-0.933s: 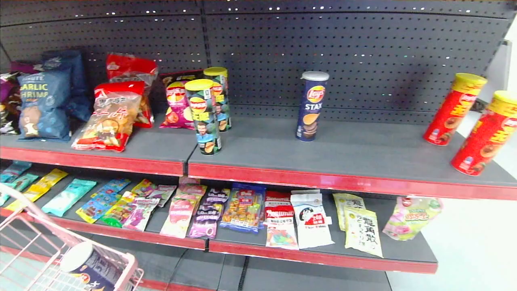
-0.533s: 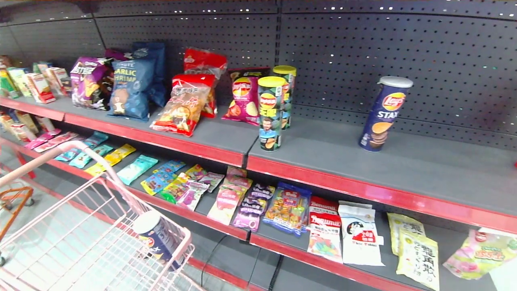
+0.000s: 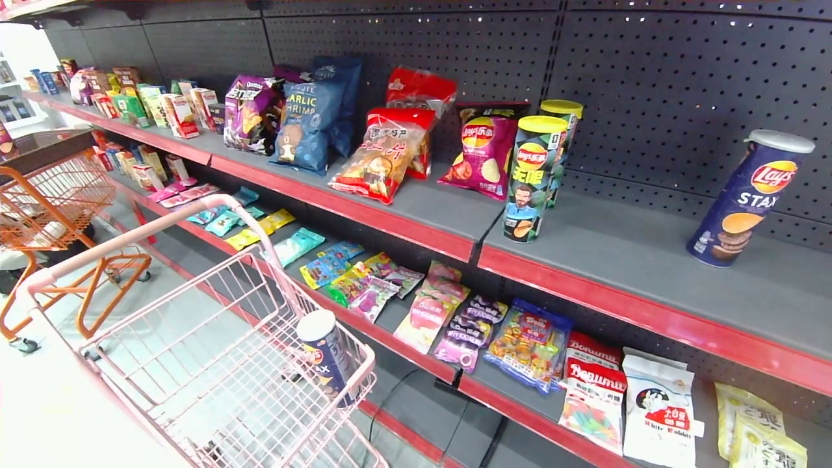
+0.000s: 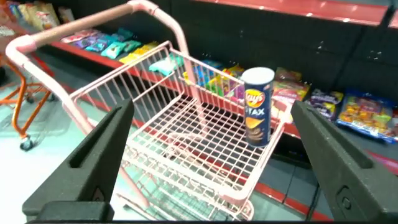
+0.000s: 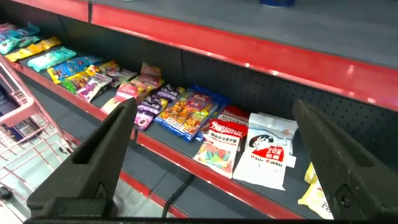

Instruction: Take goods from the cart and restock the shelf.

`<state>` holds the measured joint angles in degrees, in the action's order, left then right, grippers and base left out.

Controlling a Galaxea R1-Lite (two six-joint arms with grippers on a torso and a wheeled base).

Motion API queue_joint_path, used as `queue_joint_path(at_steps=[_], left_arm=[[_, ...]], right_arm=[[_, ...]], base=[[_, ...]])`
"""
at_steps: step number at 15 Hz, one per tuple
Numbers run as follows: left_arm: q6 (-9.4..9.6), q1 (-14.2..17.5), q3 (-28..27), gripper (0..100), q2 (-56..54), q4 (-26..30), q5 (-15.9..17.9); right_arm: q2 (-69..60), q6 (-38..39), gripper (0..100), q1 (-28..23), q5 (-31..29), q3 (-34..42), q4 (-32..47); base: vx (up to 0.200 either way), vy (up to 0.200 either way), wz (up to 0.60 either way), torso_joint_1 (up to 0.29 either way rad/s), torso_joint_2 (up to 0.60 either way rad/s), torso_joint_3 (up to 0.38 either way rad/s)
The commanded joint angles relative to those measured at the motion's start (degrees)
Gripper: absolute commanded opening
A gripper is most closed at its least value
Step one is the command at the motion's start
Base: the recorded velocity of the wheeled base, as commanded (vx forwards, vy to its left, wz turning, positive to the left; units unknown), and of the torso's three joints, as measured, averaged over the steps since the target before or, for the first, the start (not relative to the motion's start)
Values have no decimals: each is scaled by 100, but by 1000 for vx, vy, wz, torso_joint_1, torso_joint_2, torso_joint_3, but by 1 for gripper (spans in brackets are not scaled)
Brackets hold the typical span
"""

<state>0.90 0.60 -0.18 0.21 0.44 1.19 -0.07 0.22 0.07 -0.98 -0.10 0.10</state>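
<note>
The dark blue cardboard chip can with a white lid (image 3: pixel 328 354) (image 4: pixel 257 106) stands upright in the pink wire cart (image 3: pixel 130 238) (image 4: pixel 81 26), set into the basket corner nearest the shelf and touching the wire rim there. I see nothing else in that basket. Beyond the cart's handle, farther left, an orange wire cart (image 3: pixel 58 188) is parked on the floor.

My left fingers (image 4: pixel 99 155) are spread wide with nothing between them. They hang over the pink cart, well apart from the can, which stands ahead of them.

Along the upper grey shelf with the red front edge (image 3: pixel 650 318), small snack boxes (image 3: pixel 175 114) crowd the far left end. Next come a purple crisp bag (image 3: pixel 250 110), a dark blue snack bag (image 3: pixel 305 127), a red-topped clear bag (image 3: pixel 383 159) lying back toward the pegboard, and a magenta crisp bag (image 3: pixel 484 156). Two green-and-black cans with yellow lids (image 3: pixel 530 179) stand one behind the other just beside the magenta bag. Well apart from them, toward the right end, a second dark blue can with a grey lid (image 3: pixel 747 195) stands alone.

The lower shelf (image 3: pixel 416 354) (image 5: pixel 180 158) carries rows of flat sweet packets lying face up.

My right fingers (image 5: pixel 102 155) are likewise wide open and empty, in front of that lower shelf.
</note>
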Motion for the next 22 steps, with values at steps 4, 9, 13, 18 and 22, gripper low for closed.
queue_joint_path(at_steps=[4,9,13,18,22], left_arm=[[-2,2,1,100,-3,0,-5],[-2,2,1,100,-3,0,-5],[-2,2,1,100,-3,0,-5],[15,-7,1,100,-3,0,12],[-231,-42,-1819,100,1772,-9,48]], right_arm=[[7,-4,100,1,1,1,-1],[7,-4,100,1,1,1,-1],[7,-4,100,1,1,1,-1],[7,-4,100,1,1,1,-1],[7,-4,100,1,1,1,-1]], base=[[0,0,0,-149,384,229],[0,0,0,-197,522,324],[0,0,0,-189,538,345],[0,0,0,-149,498,342],[0,0,0,-38,129,94]])
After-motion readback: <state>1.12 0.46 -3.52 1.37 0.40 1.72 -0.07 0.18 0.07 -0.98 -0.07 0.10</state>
